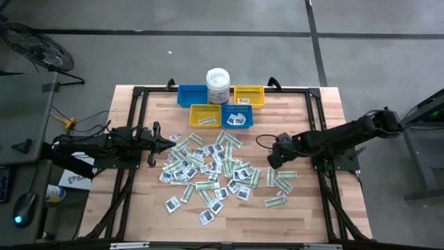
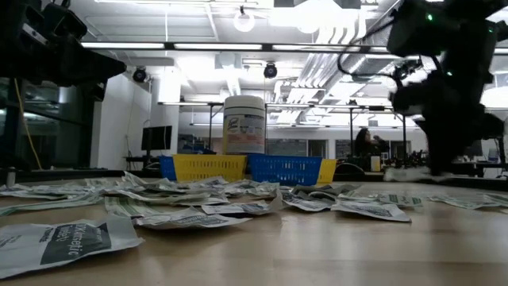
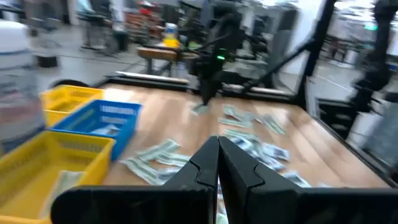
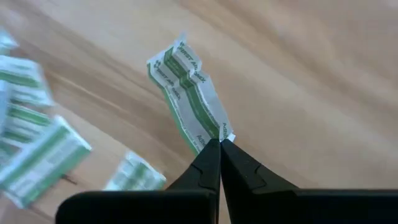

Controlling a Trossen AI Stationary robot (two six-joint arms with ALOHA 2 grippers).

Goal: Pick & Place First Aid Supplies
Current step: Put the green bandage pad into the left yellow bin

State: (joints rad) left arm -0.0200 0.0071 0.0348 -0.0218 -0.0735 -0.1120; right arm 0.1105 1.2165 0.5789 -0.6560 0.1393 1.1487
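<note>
bare wood [image 1: 305, 118] lies right of the packets [image 1: 208, 170]; bins [image 1: 220, 105] and tub [image 1: 218, 85] block the far edge.

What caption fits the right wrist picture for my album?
The right gripper, fingers shut, pinches a green-and-white strip packet above the wooden table.

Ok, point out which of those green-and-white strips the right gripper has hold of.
The creased green-and-white strip, pinched by one end in the right gripper, whose fingers are shut on it. The other strips lie loose on the table, ungripped.
</note>
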